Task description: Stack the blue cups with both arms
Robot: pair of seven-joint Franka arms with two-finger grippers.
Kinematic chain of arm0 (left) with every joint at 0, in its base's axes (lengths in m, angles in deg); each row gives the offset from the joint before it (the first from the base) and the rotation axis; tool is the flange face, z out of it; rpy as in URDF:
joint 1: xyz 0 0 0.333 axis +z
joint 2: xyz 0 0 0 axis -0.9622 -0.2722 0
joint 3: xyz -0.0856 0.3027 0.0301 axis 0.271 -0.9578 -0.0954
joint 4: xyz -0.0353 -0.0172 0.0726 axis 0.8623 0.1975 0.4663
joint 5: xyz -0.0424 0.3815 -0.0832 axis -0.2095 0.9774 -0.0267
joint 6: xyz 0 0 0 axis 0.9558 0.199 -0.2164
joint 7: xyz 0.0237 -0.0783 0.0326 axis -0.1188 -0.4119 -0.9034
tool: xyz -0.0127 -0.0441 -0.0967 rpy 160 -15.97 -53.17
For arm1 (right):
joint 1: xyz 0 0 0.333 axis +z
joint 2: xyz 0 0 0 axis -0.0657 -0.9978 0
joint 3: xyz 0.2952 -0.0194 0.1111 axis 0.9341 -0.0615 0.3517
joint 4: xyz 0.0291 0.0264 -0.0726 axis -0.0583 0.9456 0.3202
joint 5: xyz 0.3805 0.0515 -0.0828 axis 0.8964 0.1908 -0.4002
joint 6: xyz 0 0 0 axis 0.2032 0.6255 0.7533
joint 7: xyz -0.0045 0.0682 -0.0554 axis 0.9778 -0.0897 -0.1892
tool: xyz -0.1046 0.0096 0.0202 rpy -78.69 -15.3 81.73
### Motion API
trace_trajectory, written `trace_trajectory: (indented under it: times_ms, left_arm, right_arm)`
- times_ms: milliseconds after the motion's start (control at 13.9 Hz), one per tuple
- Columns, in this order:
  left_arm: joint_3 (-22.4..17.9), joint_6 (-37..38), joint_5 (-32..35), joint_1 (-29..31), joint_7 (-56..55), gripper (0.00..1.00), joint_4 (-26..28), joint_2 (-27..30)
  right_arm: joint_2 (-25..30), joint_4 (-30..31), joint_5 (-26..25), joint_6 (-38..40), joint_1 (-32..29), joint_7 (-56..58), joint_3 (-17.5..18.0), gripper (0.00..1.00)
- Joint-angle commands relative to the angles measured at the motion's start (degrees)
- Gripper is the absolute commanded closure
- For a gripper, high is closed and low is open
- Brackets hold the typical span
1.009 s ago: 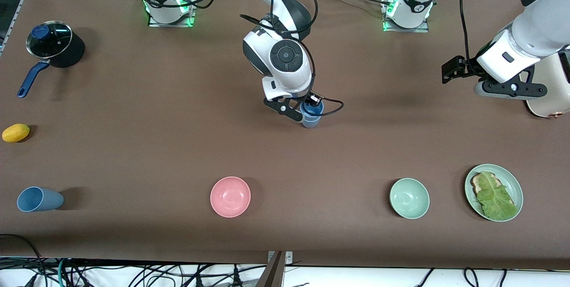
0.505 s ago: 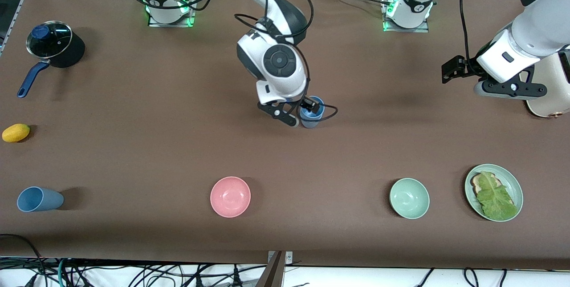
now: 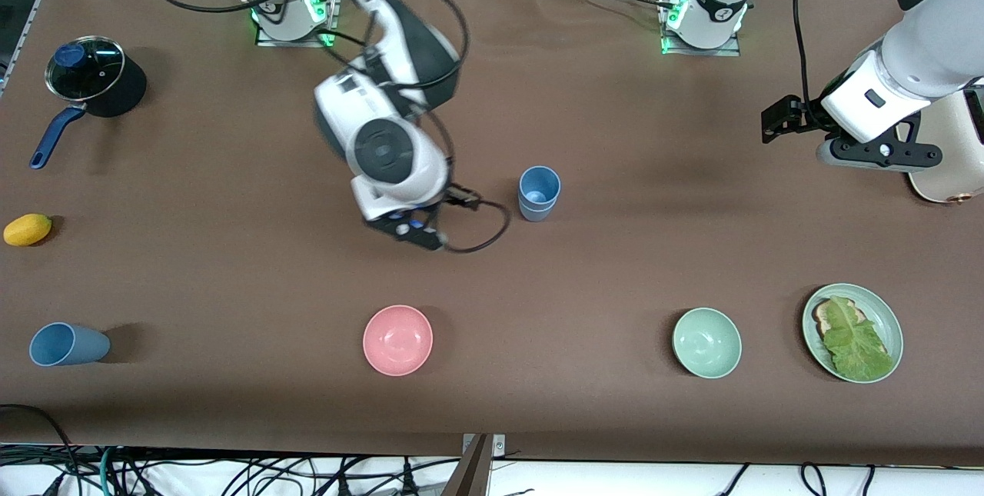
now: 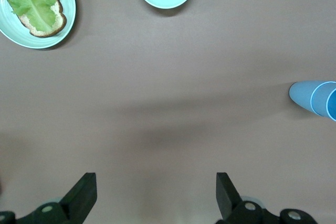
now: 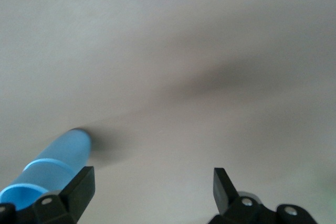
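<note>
Near the table's middle we see two blue cups (image 3: 538, 193) nested upright, one inside the other. Beside them, toward the right arm's end, the right gripper (image 3: 407, 231) hangs empty, fingers apart. Our left gripper (image 3: 778, 120) waits with fingers spread, above bare table. A third blue cup (image 3: 68, 344) lies on its side.
</note>
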Motion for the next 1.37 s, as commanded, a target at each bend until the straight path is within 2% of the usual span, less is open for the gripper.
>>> trace_trajectory:
  times_ms: [0, 216, 288, 505, 577, 1009, 1297]
  left_arm:
    - [-0.2, 0.9, -0.6, -0.1, 1.2, 0.00, -0.3, 0.6]
    - [-0.2, 0.9, -0.6, -0.1, 1.2, 0.00, -0.4, 0.6]
    - [-0.2, 0.8, -0.6, -0.1, 1.2, 0.00, -0.4, 0.6]
    - [-0.2, 0.8, -0.6, -0.1, 1.0, 0.00, -0.4, 0.6]
    - [-0.2, 0.8, -0.6, -0.1, 1.0, 0.00, -0.4, 0.6]
    - [-0.1, 0.8, -0.6, -0.2, 0.8, 0.00, -0.4, 0.6]
    - [-0.1, 0.8, -0.6, -0.2, 0.8, 0.00, -0.4, 0.6]
  right_arm:
    - [1.2, 1.0, -0.2, 3.0, -2.6, 3.9, -1.5, 0.00]
    - [2.7, 1.8, -0.2, 5.8, -3.1, 9.7, -6.1, 0.00]
    - [4.4, 5.0, -0.4, 5.2, -4.8, 13.1, -6.4, 0.00]
    - [18.3, 26.5, -1.2, -7.0, -11.8, 27.1, -6.4, 0.00]
    - [21.6, 31.0, -1.2, -9.0, -13.7, 32.3, -6.3, 0.00]
    - [37.1, 39.5, -2.6, -4.0, -21.7, 39.4, -6.4, 0.00]
    - [43.2, 37.5, -8.4, 2.6, -24.6, 50.4, -6.4, 0.00]
